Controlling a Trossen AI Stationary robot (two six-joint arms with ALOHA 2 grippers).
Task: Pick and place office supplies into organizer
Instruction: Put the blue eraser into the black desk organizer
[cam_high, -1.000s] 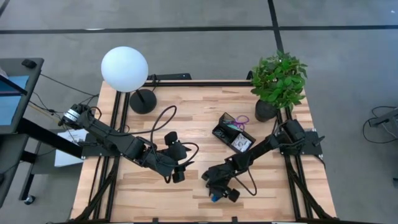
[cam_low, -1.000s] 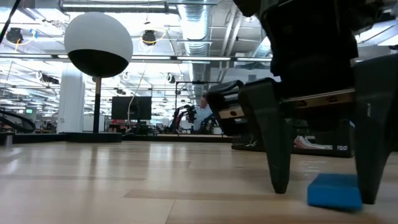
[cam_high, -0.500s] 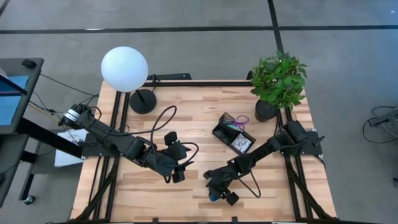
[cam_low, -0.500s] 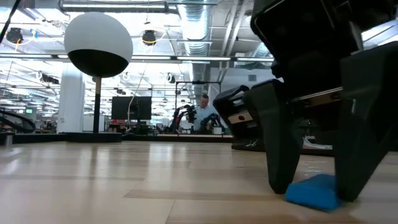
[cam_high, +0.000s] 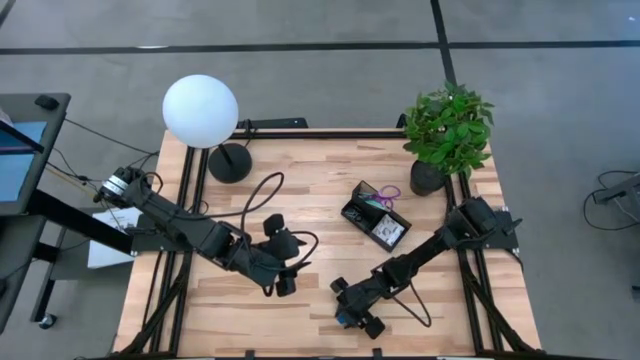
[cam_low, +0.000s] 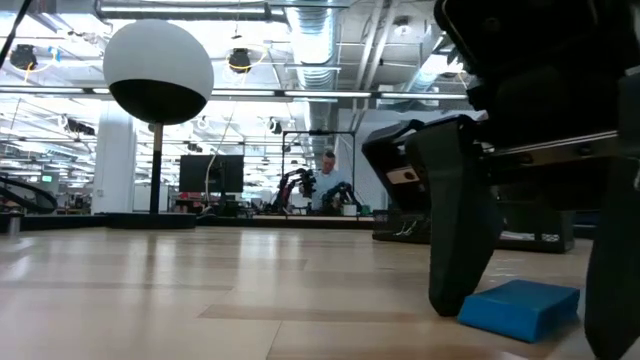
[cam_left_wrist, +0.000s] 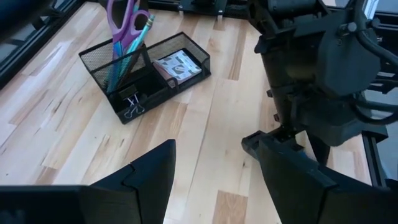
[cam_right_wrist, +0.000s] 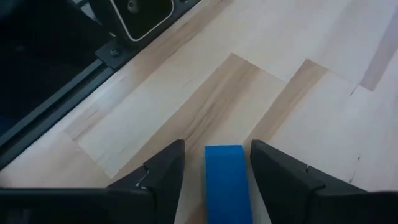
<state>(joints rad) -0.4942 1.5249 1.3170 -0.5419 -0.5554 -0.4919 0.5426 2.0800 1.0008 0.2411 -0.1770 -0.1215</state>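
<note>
The right hand (cam_high: 348, 314) is down at the table (cam_high: 320, 180) near its front edge, at about six o'clock in the high view, with its two fingers (cam_right_wrist: 163, 174) straddling the tiny blue block (cam_right_wrist: 227, 180). In the right wrist view the block lies between the fingers with a sliver of wood showing on each side, so the hand looks released rather than clenched, though from the low view, where one finger (cam_low: 458, 240) stands just beside the block (cam_low: 520, 308), contact is hard to rule out. The block rests flat on the table. The organizer (cam_high: 375, 213) sits well apart from it, toward two o'clock, near the potted plant (cam_high: 447, 130); the left wrist view shows purple-handled scissors (cam_left_wrist: 123, 18) and a teal pen (cam_left_wrist: 138, 38) upright in its taller section, and a white patterned packet (cam_left_wrist: 178, 65) in the low tray. The left hand (cam_high: 283, 270) waits at about seven o'clock of the table's middle, fingers spread and grasping nothing. A globe lamp (cam_high: 201, 111) stands at ten o'clock.
</note>
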